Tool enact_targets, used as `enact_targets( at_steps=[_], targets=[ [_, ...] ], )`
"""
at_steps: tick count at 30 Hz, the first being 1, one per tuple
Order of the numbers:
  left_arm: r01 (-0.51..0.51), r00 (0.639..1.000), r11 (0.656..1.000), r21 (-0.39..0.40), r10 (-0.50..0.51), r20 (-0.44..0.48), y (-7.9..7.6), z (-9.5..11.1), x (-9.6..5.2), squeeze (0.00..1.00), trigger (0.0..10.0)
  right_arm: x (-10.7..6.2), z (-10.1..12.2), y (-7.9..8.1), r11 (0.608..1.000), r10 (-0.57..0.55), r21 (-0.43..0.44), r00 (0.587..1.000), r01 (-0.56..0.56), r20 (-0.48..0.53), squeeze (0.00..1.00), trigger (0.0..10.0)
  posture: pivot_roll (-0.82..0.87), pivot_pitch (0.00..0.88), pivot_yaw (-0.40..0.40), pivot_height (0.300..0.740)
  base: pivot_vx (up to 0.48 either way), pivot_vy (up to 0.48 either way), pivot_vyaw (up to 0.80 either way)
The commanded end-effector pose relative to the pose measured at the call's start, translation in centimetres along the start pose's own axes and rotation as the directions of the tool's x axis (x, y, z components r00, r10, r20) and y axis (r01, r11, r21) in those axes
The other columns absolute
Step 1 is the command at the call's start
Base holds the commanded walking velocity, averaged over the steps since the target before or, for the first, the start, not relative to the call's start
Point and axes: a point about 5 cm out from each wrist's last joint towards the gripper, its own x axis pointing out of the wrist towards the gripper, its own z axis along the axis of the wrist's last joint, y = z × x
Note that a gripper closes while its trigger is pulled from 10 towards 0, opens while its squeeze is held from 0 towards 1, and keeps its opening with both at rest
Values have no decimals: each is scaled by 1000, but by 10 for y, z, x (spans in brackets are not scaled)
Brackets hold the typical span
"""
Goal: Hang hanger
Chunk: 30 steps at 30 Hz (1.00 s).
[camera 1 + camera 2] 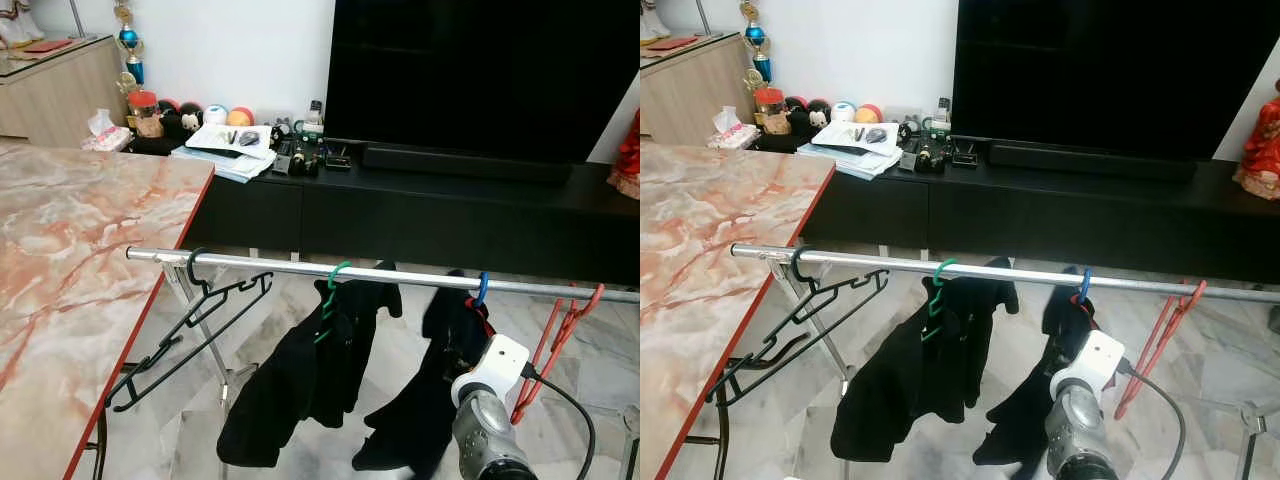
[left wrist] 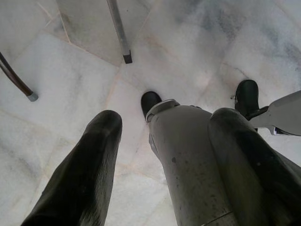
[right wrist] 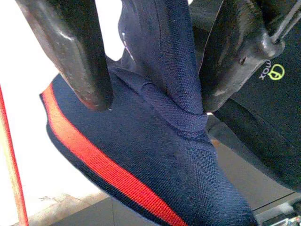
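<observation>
Right hand (image 3: 155,99) open around navy garment (image 3: 155,160)

Head stereo pair looks forward-down on shared silver clothes rail (image 1: 380,272); left wrist faces white marble floor (image 2: 70,75); right wrist close on navy red-striped garment (image 3: 155,155).

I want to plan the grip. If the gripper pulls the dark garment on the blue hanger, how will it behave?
The dark garment is probably floppy: it droops in folds below the blue hanger. Its knit fabric bunches between the right gripper fingers, so it likely grips well. Hooked loosely on the rail, it may swing or slide.
</observation>
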Motion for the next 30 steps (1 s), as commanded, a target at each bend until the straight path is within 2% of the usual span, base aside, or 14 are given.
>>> enact_targets(
  at_steps=[1, 8, 18, 22, 26, 30],
  targets=[
    [4, 1000, 1000, 8, -4, -26, 1, -7, -1, 0, 10000, 2, 5, -2, 1000, -12, 9, 1000, 12, 1, 0, 10000, 94, 0, -61, 740, 0, 0, 0],
    [8, 999, 1000, 13, -7, -39, 0, -11, -2, 0, 10000, 3, 8, 2, 1000, 19, -2, 1000, -19, 8, 0, 10000, 101, 0, -66, 740, 0, 0, 0],
    [7, 1000, 1000, 12, -6, -28, -1, -7, -1, 0, 10000, 12, 36, 12, 999, 43, -26, 998, -42, 40, 0, 10000, 110, 0, -73, 740, 0, 0, 0],
    [10, 999, 1000, 14, -10, -33, -1, -8, -1, 0, 10000, 14, 38, 14, 994, 69, -83, 998, -70, -14, 0, 10000, 111, 0, -75, 740, 0, 0, 0],
    [10, 999, 1000, 13, -10, -36, -1, -9, -1, 0, 10000, 14, 33, 13, 979, 74, -180, 993, -91, -96, 0, 10000, 119, 0, -81, 740, 0, 0, 0],
    [12, 999, 1000, 14, -11, -37, -1, -10, -1, 0, 10000, 14, 27, 10, 975, 68, -203, 988, -95, -137, 0, 10000, 126, 0, -82, 740, 0, 0, 0]
  ],
)
